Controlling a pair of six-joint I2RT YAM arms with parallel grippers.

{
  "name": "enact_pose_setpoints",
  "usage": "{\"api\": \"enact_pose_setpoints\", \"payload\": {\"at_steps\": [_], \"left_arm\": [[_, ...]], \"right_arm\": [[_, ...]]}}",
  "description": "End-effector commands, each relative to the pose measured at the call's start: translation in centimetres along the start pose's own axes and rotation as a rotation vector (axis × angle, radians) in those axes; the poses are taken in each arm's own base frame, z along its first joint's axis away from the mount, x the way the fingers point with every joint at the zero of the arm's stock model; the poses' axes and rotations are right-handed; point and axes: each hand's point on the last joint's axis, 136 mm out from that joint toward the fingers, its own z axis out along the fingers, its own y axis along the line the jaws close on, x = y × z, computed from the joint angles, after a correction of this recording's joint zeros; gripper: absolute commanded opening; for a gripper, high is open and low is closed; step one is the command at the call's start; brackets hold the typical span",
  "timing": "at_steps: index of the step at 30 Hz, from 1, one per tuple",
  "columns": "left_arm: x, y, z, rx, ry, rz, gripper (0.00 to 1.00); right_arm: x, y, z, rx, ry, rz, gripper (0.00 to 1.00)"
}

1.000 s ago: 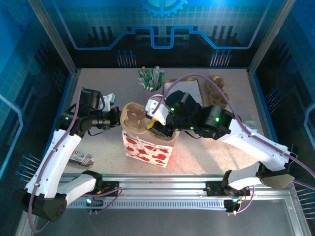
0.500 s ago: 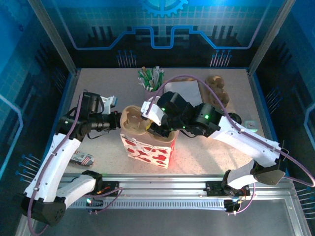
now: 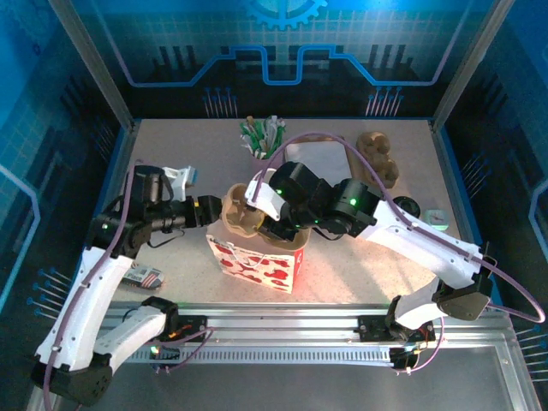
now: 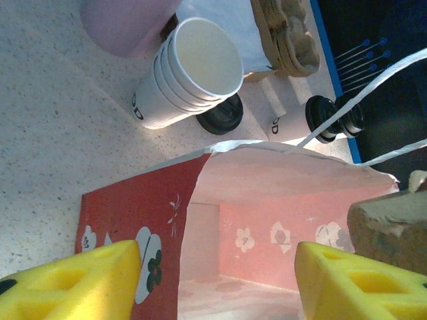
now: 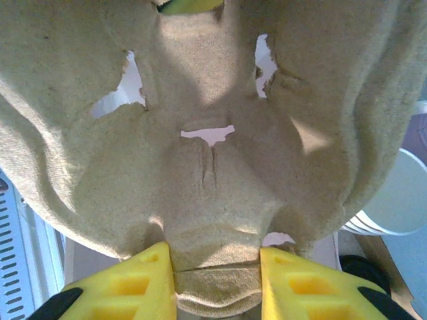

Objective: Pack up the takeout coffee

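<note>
Tabletop (image 3: pixel 360 274): speckled, both arms reaching in over the middle.

Gift bag (image 3: pixel 257 261): red and white, front centre, mouth open.

Pulp cup carrier (image 3: pixel 240 212): hangs at the bag's mouth, over its far-left lip. It doesn't look seated inside yet.

Right gripper (image 5: pixel 217 283): jaws pinched onto the carrier's edge, with the pulp lip between the yellow pads.

Left gripper (image 3: pixel 214 208): just beside the carrier's left side. Jaws are spread wide with nothing in them. Its wrist view looks between them into the bag's pink inside.

Stack of nested white cups (image 4: pixel 190 80): beyond the bag, not the target.

Takeout coffee (image 4: pixel 288 125): 1 white cup, black lid on, sitting on the tabletop past the bag's far-right side. It is near the right forearm and well apart from both sets of jaws. From above the lid reads as a round disc, so I judge it upright with its long axis vertical. The wrist view is too skewed to confirm that.

Key relation: the coffee lies right of and behind the bag. The right arm is nearer, but its jaws are busy with the carrier. The left jaws are free but on the wrong side, with the bag and carrier between them and the cup.

My guess is the carrier goes down first. Then the right arm lets go and comes at the cup from the side.
</note>
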Motion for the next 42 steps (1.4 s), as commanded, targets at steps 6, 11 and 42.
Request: {"api": "enact_pose_setpoints", "payload": {"at_steps": [6,11,42], "left_arm": [[-2.3,1.2,-2.7,-0.139,-0.149,-0.001,0.72],[-3.3,2.2,-4.3,-0.212,-0.228,-0.04,0.73],[-5.8,3.8,-10.6,-0.382,-0.526,0.033,0.73]], "right_arm": [[-1.0,-0.5,-1.6,0.015,-0.04,0.021,0.32],[-1.5,-0.1,-1.9,0.006,-0.056,0.013,0.31],[2.3,0.8,4.4,-0.042,0.215,0.048,0.3]]}}
